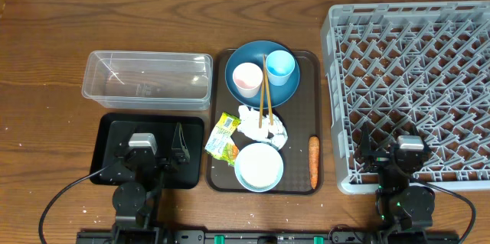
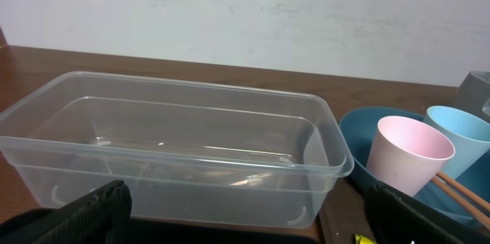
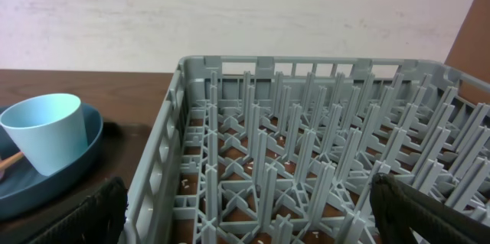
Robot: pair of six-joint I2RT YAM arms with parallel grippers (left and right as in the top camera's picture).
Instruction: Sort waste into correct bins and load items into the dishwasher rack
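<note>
Both spread wide, empty: left claw [image 2: 245, 217] over black tray [image 1: 103, 133], right claw [image 3: 245, 213] over near edge of rack [image 1: 413, 60]. On brown tray [image 1: 302, 122], between clear tub [image 1: 145, 55] and rack: plate [image 1: 239, 57], pink cup [image 1: 246, 79], blue cup [image 1: 280, 66], bowl [image 1: 259, 167], wrapper [image 1: 222, 135], tissue [image 1: 249, 118], carrot [image 1: 313, 161].

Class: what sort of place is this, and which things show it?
Probably a mock dish-clearing station: a dishwasher rack, a brown serving tray of dishes and a clear tub on one wooden table.

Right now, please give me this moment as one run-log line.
left gripper: open, empty, above black tray | right gripper: open, empty, over rack near edge | dishes, waste: on brown tray | clear tub: empty
</note>
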